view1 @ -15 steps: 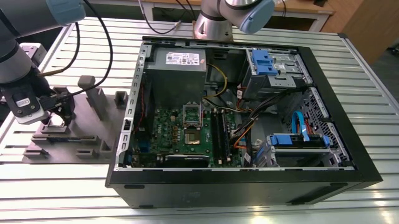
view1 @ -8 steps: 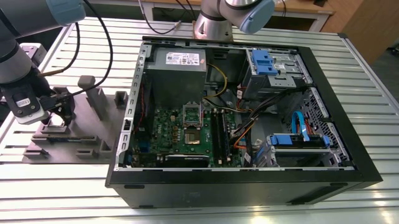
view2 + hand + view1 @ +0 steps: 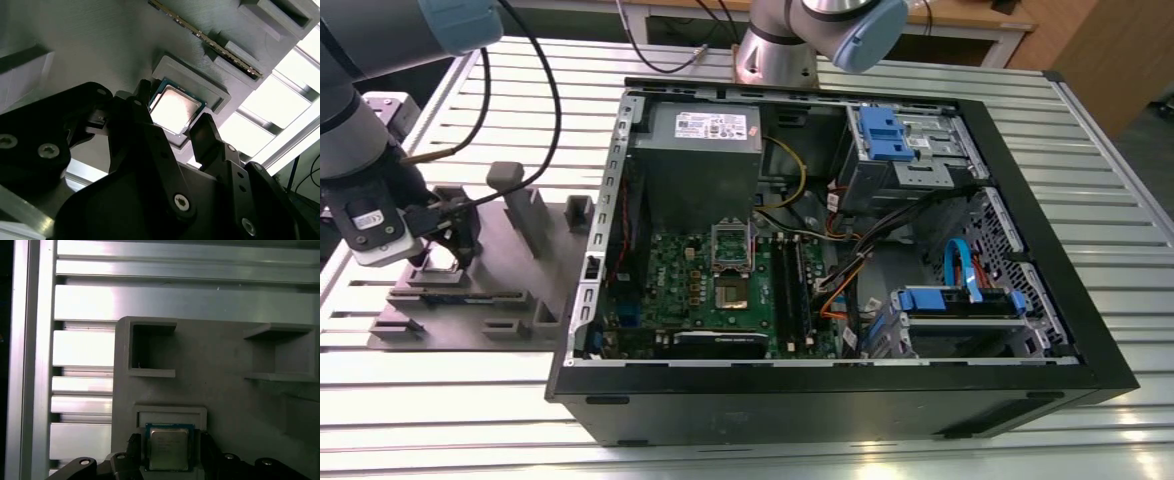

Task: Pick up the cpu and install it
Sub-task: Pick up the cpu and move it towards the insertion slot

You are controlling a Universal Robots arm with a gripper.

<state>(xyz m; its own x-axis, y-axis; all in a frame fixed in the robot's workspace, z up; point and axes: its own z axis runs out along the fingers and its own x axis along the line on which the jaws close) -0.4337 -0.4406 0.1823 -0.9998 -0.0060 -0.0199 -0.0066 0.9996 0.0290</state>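
– Computer case (image 3: 827,405) is lying open nearest the exterior camera, with its motherboard (image 3: 707,280) facing up. At the exterior view's left, well apart from the case, the gripper (image 3: 438,255) is hanging low over a grey fixture (image 3: 520,290).

– And where is the cpu sitting?

– The second wrist view is showing it. The cpu (image 3: 176,106) is lying flat in a shallow recess of the fixture. The fingers (image 3: 205,132) are standing apart, one on each side, and are not clamping it. A memory stick (image 3: 210,42) is resting in a slot just beyond.

– Is the first wrist view agreeing?

– Yes. The cpu (image 3: 169,449) is lying between the two black tips, and one tip is looking closer to its edge than the other.

– So what is risking trouble?

– That uneven gap, probably. One tip arriving first could be pushing the cpu sideways or tipping it against the recess wall. Its edges are thin, so a shallow or skewed pinch could be letting it slip. A tip could also be catching the fixture's raised rim instead of the cpu.

– What are the surface and the room looking like?

– A slatted aluminium table (image 3: 454,400) is carrying everything and reflecting the light brightly. Wooden furniture (image 3: 1107,60) is standing at the far right, and cables are hanging near it.
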